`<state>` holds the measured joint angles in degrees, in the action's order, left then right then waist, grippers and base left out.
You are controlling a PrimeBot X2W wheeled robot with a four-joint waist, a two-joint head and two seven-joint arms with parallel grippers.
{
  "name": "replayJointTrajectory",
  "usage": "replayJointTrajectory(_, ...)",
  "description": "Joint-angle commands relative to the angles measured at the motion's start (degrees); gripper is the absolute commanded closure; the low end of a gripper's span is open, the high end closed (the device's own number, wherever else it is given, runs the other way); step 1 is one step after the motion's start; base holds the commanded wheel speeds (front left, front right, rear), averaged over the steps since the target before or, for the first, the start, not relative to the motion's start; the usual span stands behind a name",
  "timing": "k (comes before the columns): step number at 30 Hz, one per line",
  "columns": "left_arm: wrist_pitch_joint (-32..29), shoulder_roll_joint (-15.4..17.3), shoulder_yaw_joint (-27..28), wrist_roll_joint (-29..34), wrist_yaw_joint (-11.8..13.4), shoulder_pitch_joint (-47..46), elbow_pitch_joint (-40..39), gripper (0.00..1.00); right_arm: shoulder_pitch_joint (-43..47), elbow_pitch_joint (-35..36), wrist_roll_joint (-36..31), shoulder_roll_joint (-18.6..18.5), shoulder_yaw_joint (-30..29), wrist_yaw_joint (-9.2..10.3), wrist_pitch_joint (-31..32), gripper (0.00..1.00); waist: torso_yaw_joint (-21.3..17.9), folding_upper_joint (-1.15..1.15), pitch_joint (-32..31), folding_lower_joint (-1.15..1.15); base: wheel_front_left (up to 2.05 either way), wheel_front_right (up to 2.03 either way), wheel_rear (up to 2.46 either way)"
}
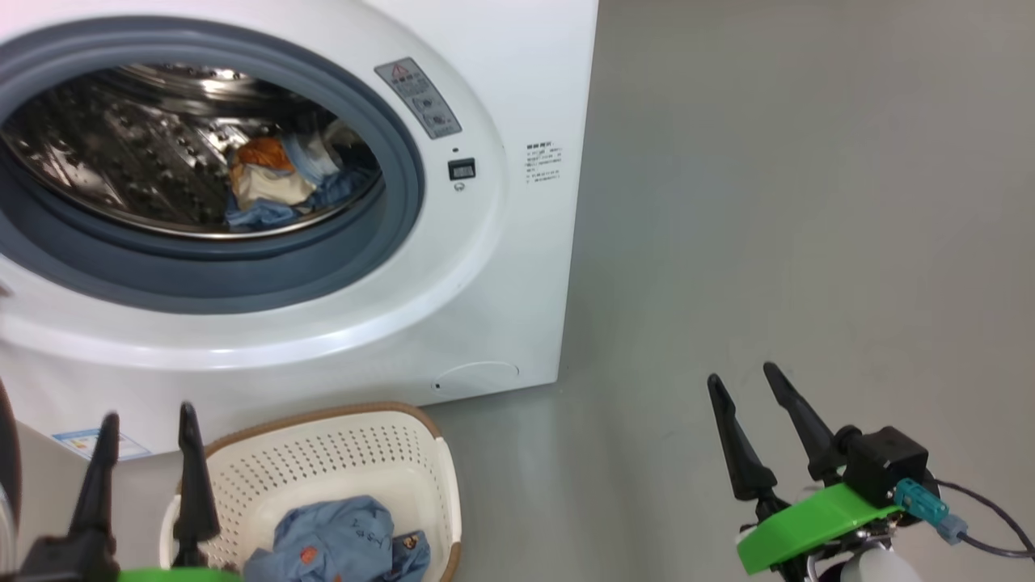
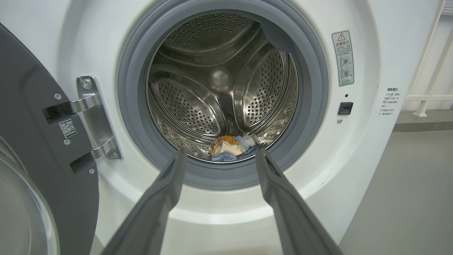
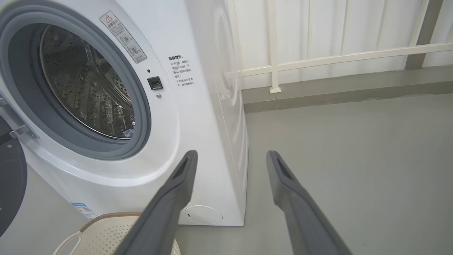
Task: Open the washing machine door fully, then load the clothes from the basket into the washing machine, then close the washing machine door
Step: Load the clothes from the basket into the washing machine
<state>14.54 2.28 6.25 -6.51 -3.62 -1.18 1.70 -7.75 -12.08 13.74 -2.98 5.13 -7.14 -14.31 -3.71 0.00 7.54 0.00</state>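
Left gripper [image 1: 148,412] sits at the lower left of the head view, its two dark fingers spread apart with nothing between them. The right gripper [image 1: 741,374], at the lower right over bare grey floor [image 1: 808,202], is likewise spread and empty, with a green bracket [image 1: 808,521] and a black cable [image 1: 994,517] at its base.

Just beside the left gripper's inner finger stands the basket [image 1: 340,461], cream with a brown rim, on the floor close to the front of the machine. Clothes [image 1: 340,537] lie in it: a crumpled blue piece with small orange marks.

Behind the basket rises the washing machine [image 1: 501,267], white, with a blue label [image 3: 82,209] low on its front and a round cover [image 1: 477,376] near its lower right corner. Its door [image 2: 32,159] is swung wide at the left of the mouth in the left wrist view, hanging from two metal hinge arms [image 2: 83,102] and showing its dark inner face and part of the glass. A grey rubber ring [image 1: 242,279] frames the uncovered mouth.

Inside, on the bottom of the steel drum [image 1: 121,153] near the front lip, lies a second bundle [image 1: 275,182] of blue, cream and orange-brown fabric. Right of the mouth are a warning sticker [image 1: 418,99] and a small dark latch slot [image 1: 462,169].

Beyond the machine's right side, the right wrist view shows the floor running back to a white railing [image 3: 336,56] along a wall.
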Motion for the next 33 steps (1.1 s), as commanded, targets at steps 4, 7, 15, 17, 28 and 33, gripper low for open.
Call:
replayJointTrajectory(4, 0.5, 0.6, 1.7, -0.7, 1.7, 2.1, -1.6, 0.0, 1.1, 1.3, -0.8, 0.1, 1.3, -0.35, -0.7, 0.0, 0.4, 0.0, -2.0, 0.0, 0.0, 0.0, 0.0)
replayJointTrajectory(7, 0.5, 0.6, 1.2, -1.8, 3.1, 4.0, -1.2, 0.0, 1.6, 1.2, -1.1, 0.1, 1.5, -0.35, -0.7, 0.0, 0.3, 0.0, -2.9, 0.0, 0.0, 0.0, 0.0)
replayJointTrajectory(15, 0.5, 0.6, 0.6, -3.3, 5.9, 8.4, -0.5, 0.0, 2.7, 1.4, -1.6, 0.1, 1.6, -0.35, -0.7, 0.0, -0.1, 0.0, -4.9, 0.0, 0.0, 0.0, 0.0)
replayJointTrajectory(17, 0.5, 0.6, 0.4, -3.7, 6.4, 9.0, -0.7, 0.0, 2.7, 1.4, -1.6, 0.1, 1.6, -0.35, -0.7, 0.0, -0.1, 0.0, -5.0, 0.0, 0.0, 0.0, 0.0)
replayJointTrajectory(28, 0.5, 0.6, -1.1, -4.5, 7.8, 10.3, -1.3, 0.0, 2.8, 1.8, -1.7, 0.1, 1.3, -0.35, -0.7, 0.0, 0.3, 0.0, -4.9, 0.0, 0.0, 0.0, 0.0)
replayJointTrajectory(33, 0.5, 0.6, -1.1, -4.4, 7.9, 10.4, -1.7, 0.0, 2.7, 1.9, -1.7, 0.1, 1.2, -0.35, -0.7, 0.0, 0.4, 0.0, -4.7, 0.0, 0.0, 0.0, 0.0)
